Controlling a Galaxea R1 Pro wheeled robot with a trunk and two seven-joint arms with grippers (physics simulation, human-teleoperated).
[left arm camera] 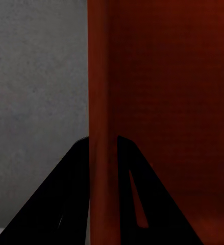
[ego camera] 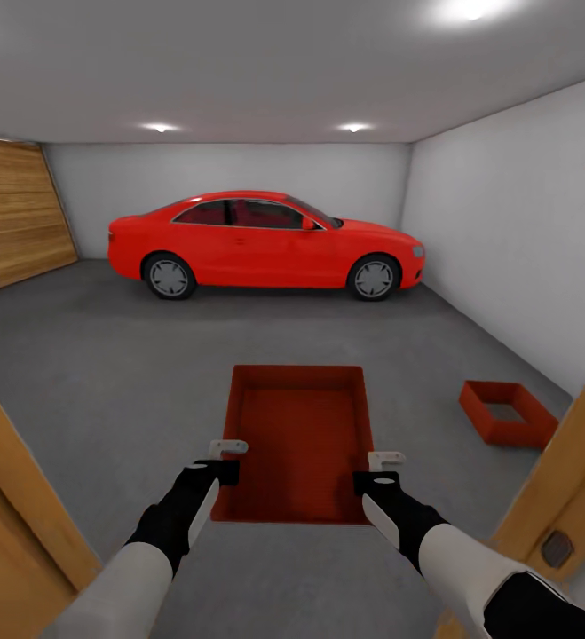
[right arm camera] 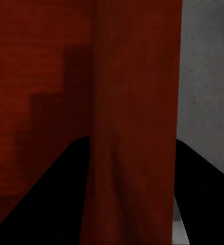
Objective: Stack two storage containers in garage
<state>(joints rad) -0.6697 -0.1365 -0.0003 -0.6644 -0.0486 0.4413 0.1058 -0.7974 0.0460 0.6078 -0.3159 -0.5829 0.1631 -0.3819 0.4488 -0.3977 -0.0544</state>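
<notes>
Our fingertips are mostly hidden behind the bin (ego camera: 301, 439) walls, but both wrist views show black fingers straddling red plastic, so the left gripper (ego camera: 224, 454) and right gripper (ego camera: 379, 468) clamp its side walls. It's red-orange, lidless, held before the car (ego camera: 265, 242). The other bin (ego camera: 508, 412) sits on the floor (ego camera: 106, 373), right of ours.

One red bin (ego camera: 296, 439) held level, apparently; another (ego camera: 508, 412) floored.
</notes>
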